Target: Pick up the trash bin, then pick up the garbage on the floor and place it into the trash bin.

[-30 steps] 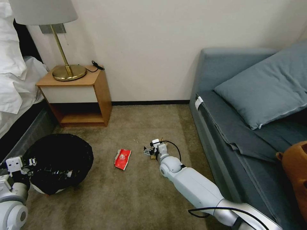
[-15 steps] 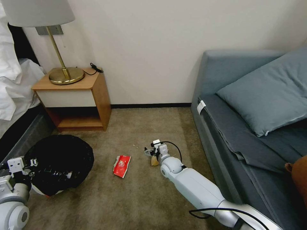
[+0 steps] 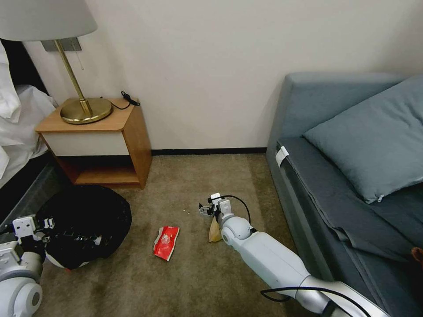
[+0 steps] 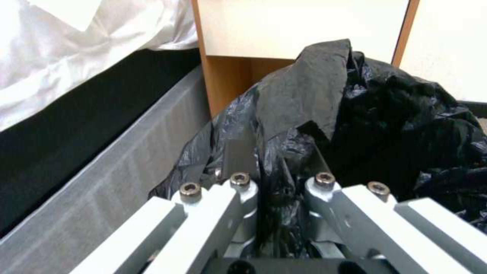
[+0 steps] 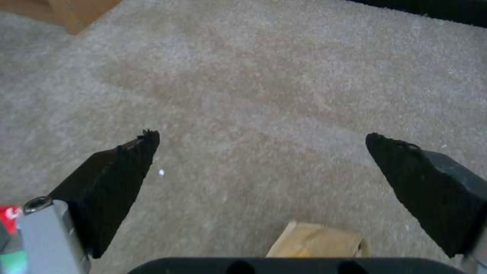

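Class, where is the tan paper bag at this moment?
In the head view the paper bag lies on the carpet just under the open right gripper, right of the red packet.

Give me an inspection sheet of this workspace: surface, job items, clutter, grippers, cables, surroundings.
Surface: tan carpet, a few pale crumbs near the right gripper.
Job's things: trash bin, covered in its black bag, at the left by the nightstand; red snack packet flat on the carpet; tan paper bag on the carpet beside the right wrist.
Clutter: nothing seen beyond the crumbs.
Grippers: left gripper shut on the bin's black bag; right gripper open, low over bare carpet, the paper bag just behind its fingers.
Cables: black cable looped at the right wrist; black cord on the nightstand.
Surroundings: nightstand with brass lamp; white bedding at left; grey-blue sofa with pillow at right.
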You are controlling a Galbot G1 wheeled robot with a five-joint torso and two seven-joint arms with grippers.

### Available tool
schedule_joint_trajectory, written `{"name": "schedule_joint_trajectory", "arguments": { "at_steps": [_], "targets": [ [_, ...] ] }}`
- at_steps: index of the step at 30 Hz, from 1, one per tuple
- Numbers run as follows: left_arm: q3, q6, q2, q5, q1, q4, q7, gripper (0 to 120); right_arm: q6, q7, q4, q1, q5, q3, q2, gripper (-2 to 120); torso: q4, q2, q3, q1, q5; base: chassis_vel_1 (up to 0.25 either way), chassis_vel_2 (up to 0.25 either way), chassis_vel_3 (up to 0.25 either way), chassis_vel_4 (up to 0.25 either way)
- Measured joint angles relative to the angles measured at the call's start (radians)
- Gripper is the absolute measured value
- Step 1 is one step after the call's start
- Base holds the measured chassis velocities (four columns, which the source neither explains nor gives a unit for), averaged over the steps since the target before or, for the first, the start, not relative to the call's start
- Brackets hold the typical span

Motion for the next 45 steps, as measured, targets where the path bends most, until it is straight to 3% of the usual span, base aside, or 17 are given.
{"name": "schedule_joint_trajectory", "arguments": {
  "at_steps": [13, 24, 45],
  "targets": [
    [0.007, 0.0, 0.004, -0.002, -0.006, 0.005, 0.0, 6, -0.02, -0.025, 0.03, 0.008, -0.016, -0.026, -0.014, 100, -0.0001, 0.0, 0.0, 0.0, 0.0, -0.071, 0.066, 0.066, -0.069],
    [0.002, 0.0, 0.017, -0.006, -0.019, 0.024, 0.0, 6, -0.028, -0.142, 0.091, 0.047, -0.025, -0.111, -0.027, 100, 0.0, 0.0, 0.0, 0.0, -0.0001, 0.0, 0.0, 0.0, 0.0],
    [-0.012, 0.012, 0.028, -0.017, -0.049, 0.037, -0.028, 6, -0.073, -0.231, 0.057, 0.062, -0.009, -0.261, 0.063, 100, 0.0, 0.0, 0.0, 0.0, -0.0002, 0.0, 0.0, 0.0, 0.0]
  ]
}}
